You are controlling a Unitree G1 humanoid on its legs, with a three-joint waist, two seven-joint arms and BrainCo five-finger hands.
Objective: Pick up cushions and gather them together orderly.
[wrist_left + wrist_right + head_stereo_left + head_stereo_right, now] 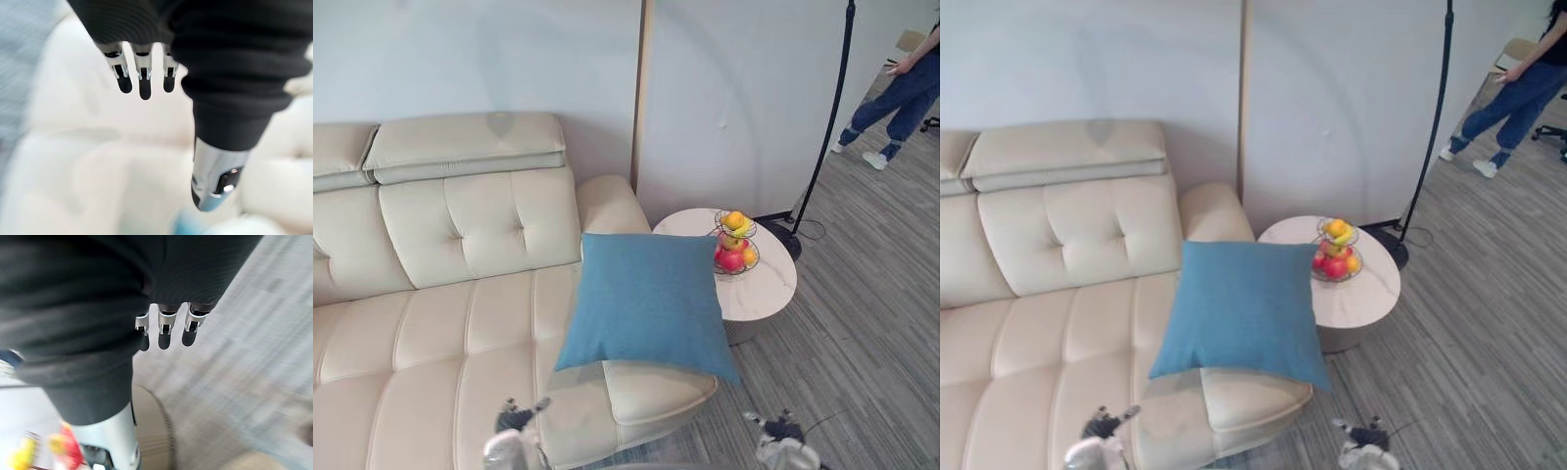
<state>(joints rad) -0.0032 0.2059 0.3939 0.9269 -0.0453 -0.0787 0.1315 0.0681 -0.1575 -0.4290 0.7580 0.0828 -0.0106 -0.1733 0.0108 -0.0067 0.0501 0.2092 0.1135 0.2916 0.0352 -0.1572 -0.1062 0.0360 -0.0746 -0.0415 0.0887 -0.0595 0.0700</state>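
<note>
plainly the blue cushion (646,299) lies tilted over the arm of the cream leather sofa (460,323), one corner overhanging, so it looks dropped rather than tidied. the left hand (142,81) and right hand (164,330) hang low, fingers straight and apart, holding nothing. just beside the sofa stands a round side table (769,289) with a wire fruit basket (734,245), on grey plank floor (862,333).

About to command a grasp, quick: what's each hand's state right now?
Left hand: open, fingers straight, holding nothing.
Right hand: open, fingers straight, holding nothing.
</note>
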